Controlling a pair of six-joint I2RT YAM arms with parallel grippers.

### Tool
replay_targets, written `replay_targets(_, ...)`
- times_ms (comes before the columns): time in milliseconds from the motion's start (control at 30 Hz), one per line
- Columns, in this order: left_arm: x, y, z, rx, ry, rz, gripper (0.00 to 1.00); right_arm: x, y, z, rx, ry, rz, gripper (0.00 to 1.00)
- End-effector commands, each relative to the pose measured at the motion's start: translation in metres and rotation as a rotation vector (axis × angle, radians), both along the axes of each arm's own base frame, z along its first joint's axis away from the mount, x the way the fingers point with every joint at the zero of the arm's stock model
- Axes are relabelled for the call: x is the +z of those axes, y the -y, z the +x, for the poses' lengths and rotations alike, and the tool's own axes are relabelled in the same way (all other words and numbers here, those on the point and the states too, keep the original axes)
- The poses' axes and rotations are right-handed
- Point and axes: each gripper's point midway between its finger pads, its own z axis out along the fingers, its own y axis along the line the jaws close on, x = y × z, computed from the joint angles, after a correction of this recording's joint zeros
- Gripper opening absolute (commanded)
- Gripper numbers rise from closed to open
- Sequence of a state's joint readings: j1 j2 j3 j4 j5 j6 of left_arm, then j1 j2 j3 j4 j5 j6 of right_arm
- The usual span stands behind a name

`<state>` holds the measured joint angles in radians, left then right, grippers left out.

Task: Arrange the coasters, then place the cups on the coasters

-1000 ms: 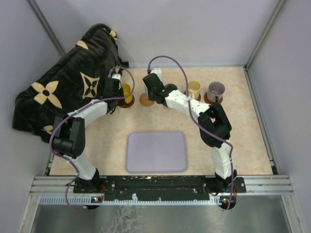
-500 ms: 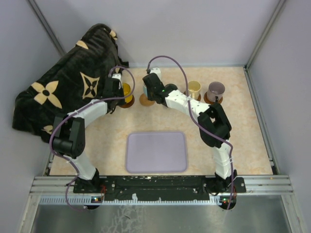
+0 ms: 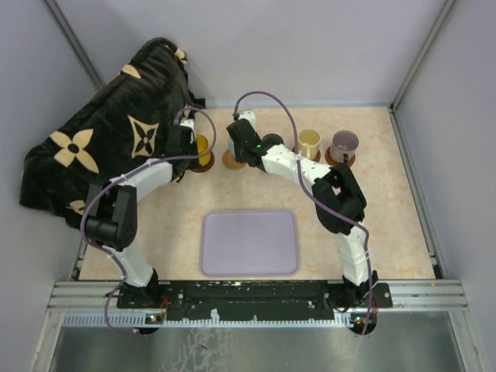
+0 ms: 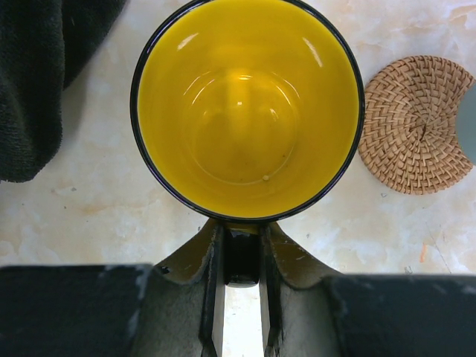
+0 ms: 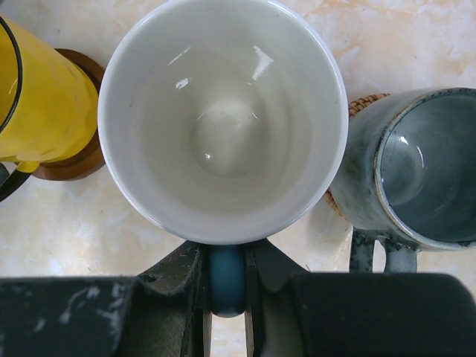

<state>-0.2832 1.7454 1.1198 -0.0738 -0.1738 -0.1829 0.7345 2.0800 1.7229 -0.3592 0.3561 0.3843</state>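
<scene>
The right gripper (image 5: pixel 227 256) is pinching the light-blue handle (image 5: pixel 227 286) of the cream mug (image 5: pixel 223 119), which is crowding in between the yellow mug (image 5: pixel 37 111) and the grey-green mug (image 5: pixel 424 178). The left gripper (image 4: pixel 242 238) is likewise clamping the yellow mug's dark handle (image 4: pixel 242 260), that mug sitting over a dark wooden coaster (image 5: pixel 74 163). The cream mug is hiding its own landing spot, so it is risking clipping a neighbour or settling half off the woven coaster (image 4: pixel 409 126).
</scene>
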Motion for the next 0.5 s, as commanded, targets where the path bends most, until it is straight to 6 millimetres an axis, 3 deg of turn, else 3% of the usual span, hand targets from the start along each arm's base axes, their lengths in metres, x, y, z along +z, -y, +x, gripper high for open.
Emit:
replay_targets(0,0.0282,0.0005,0.0257,0.015,0.121,-0.017,0.0,0.0474,-0.0132,0.0251,-0.011,0.137,0.092,0.0)
replay_targets(233,0.0233,-0.0016,0.0232,0.021,0.107,-0.009,0.0,0.0459,-0.0149,0.027,-0.011,0.137,0.092,0.0)
replay_targets(467,0.0199,-0.0049,0.0178,0.027,0.095,0.003,0.06,0.0414,-0.0173,0.0292,-0.01,0.131,0.089,0.0)
